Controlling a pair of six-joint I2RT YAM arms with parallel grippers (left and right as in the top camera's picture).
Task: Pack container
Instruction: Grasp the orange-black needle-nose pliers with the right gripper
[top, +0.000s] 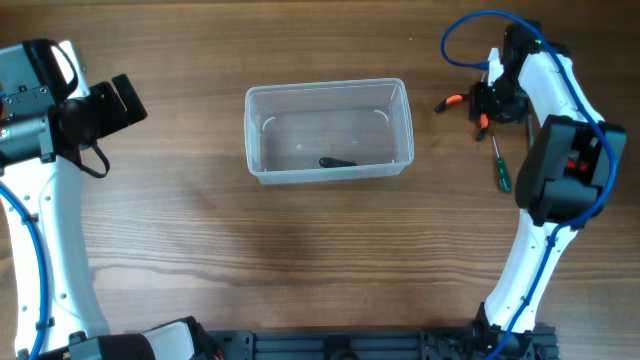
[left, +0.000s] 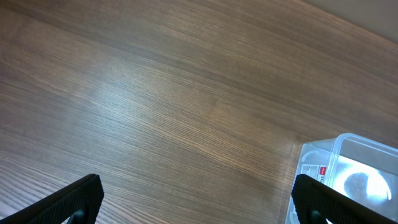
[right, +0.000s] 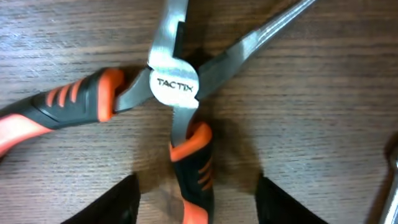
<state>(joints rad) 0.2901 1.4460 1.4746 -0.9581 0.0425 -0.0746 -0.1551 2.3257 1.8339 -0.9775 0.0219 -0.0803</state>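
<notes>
Pack-up in progress: the container (top: 328, 86) sits mid-table, a small dark item (top: 337, 162) lying inside by its near wall. Well off to its right, the right gripper (right: 198, 190) hangs low over splayed orange-handled pliers (right: 174, 87), jaws spread wide with 1 handle in the gap, nothing clamped. A green screwdriver (top: 499, 166) lies just beside them. Well to the container's left, the left gripper (left: 196, 186) hovers agape and empty-handed over the table (left: 155, 93).
</notes>
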